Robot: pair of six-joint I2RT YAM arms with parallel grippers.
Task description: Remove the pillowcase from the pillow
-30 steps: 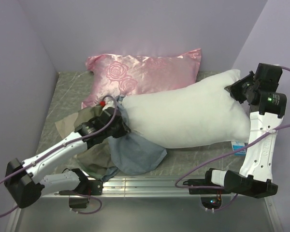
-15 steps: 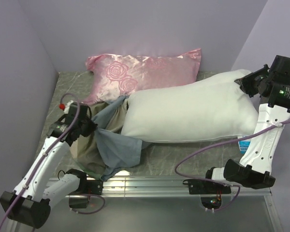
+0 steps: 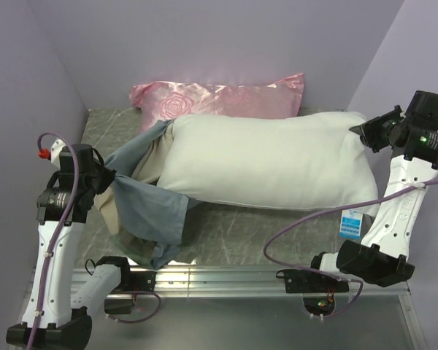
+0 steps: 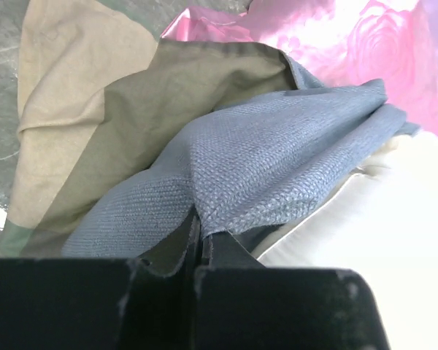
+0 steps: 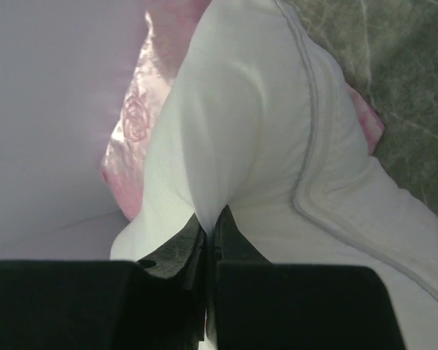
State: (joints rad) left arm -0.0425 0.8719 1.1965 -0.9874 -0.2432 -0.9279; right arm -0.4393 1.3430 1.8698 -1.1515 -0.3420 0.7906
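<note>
The left gripper (image 3: 109, 178), clamped on the slate blue-grey checked fabric pillowcase (image 3: 152, 213) that covers only the left end of the plump white pillow (image 3: 263, 162), should pull straight leftward while the right gripper (image 3: 355, 132), pinching the opposite corner, anchors it.

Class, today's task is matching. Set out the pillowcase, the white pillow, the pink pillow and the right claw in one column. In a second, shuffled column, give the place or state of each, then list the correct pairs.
Column one
1. pillowcase
2. pillow
3. pink satin pillow
4. right claw

Column two
A. at the back, partly hidden by the pillow
B. pinched in the left claw, stretched off one end of the pillow
C. shut on a corner of the pillow
D. white, mostly uncovered

Pairs: 1-B, 2-D, 3-A, 4-C
</note>
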